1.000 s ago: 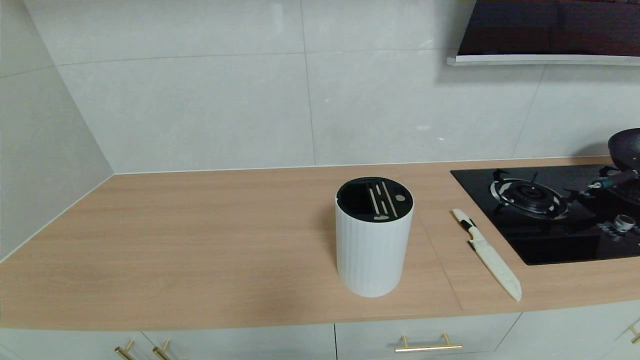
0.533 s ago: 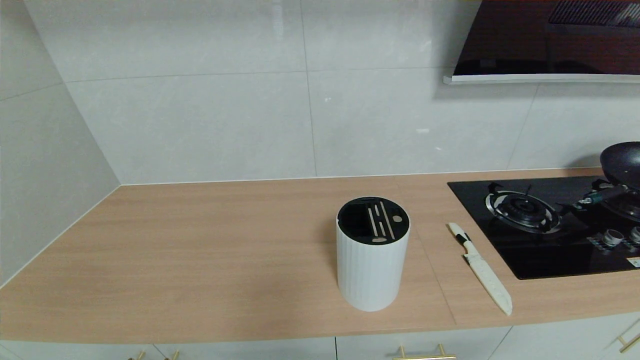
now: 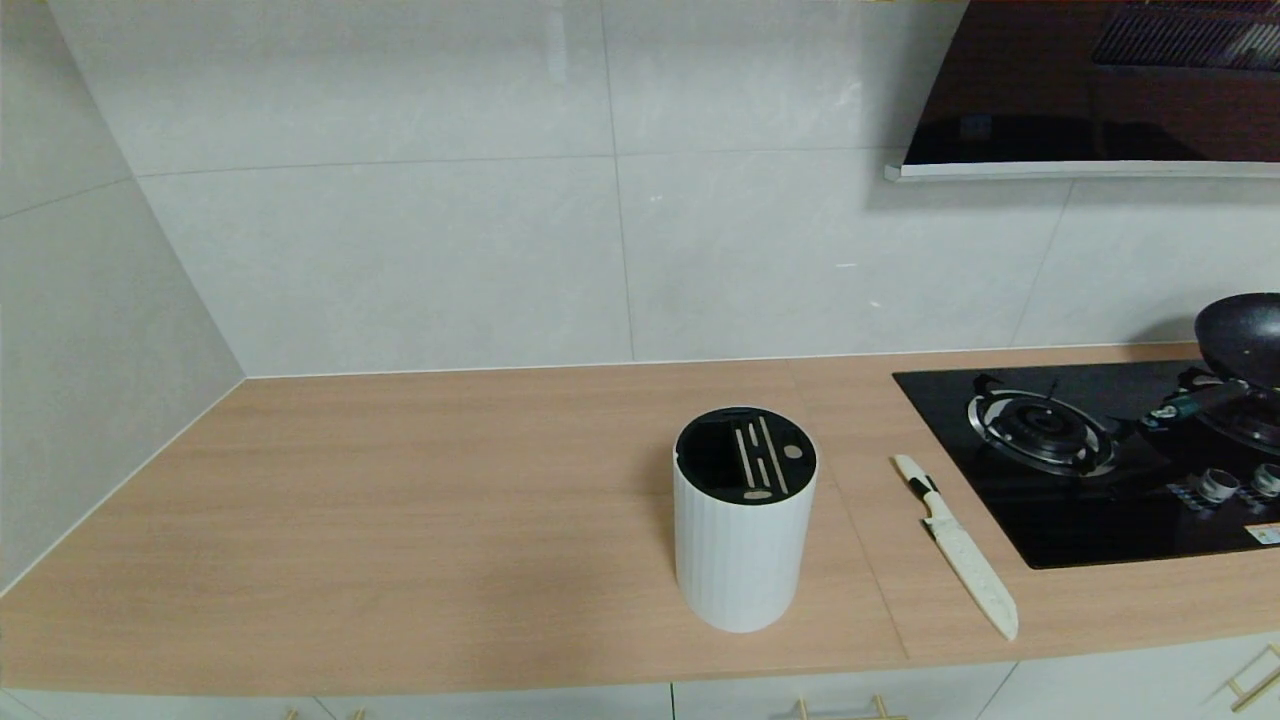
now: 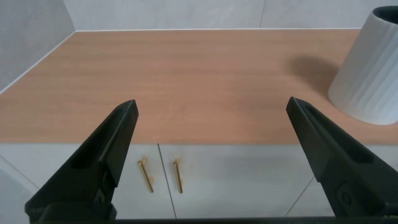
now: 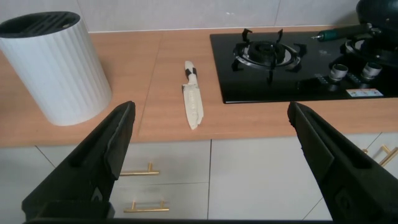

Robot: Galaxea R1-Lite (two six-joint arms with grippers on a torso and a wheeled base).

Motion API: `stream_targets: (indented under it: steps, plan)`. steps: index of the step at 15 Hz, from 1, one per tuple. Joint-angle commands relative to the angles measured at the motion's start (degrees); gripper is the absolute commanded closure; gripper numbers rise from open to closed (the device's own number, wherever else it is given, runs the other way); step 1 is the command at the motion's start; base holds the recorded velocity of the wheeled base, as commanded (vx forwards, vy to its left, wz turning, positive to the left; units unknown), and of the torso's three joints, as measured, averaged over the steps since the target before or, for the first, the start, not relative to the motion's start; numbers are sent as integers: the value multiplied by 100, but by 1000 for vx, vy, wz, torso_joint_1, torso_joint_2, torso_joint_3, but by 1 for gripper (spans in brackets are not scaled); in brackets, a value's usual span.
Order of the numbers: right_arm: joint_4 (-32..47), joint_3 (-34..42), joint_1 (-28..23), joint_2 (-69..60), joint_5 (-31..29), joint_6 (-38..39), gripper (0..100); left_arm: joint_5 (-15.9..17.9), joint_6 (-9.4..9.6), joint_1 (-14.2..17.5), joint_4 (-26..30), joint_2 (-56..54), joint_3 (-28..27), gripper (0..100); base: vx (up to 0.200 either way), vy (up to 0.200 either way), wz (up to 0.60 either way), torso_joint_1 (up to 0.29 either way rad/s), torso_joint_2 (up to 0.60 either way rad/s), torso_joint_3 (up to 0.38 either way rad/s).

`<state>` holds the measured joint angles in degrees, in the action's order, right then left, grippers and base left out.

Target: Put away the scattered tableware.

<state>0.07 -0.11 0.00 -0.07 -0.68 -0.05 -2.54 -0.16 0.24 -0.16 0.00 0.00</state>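
You have a wooden counter (image 3: 450,520) running along a pale tiled wall (image 3: 400,250). At its right end a black glass hob (image 3: 1090,535) is set into it, with a burner ring (image 3: 1040,432), a dark pan (image 3: 1240,340) farther right and knobs (image 3: 1218,485) near the front. A dark range hood (image 3: 1100,90) hangs above. Below, white cabinet fronts (image 5: 261,180) carry gold handles (image 4: 146,175).

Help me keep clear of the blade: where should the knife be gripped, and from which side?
Grip the handle, the knife's far end, from straight above. It lies flat on the counter, so only a top-down approach gets fingers on both sides; the blade points toward the counter's front edge.
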Motion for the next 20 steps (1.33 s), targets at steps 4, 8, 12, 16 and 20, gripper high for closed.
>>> stream_targets:
  steps: [4, 8, 12, 16, 20]
  plan:
    - [1, 2, 0, 7, -2, 5, 0, -1, -2, 2, -2, 0, 0, 0, 0, 0, 0, 0, 0, 0]
    - [1, -7, 0, 7, -2, 14, 0, -1, -2, 2, -2, 0, 0, 0, 0, 0, 0, 0, 0, 0]
    - [-174, -437, 0, 7, 51, 277, 0, -1, -11, 2, -2, 0, 0, 0, 0, 0, 0, 0, 0, 0]
    - [344, -903, 9, 1282, 1237, 400, 0, -1, -11, 2, -2, 0, 0, 0, 0, 0, 0, 0, 0, 0]
    - [274, -1650, 246, 3593, 1360, 304, 0, -1, -11, 2, -2, 0, 0, 0, 0, 0, 0, 0, 0, 0]
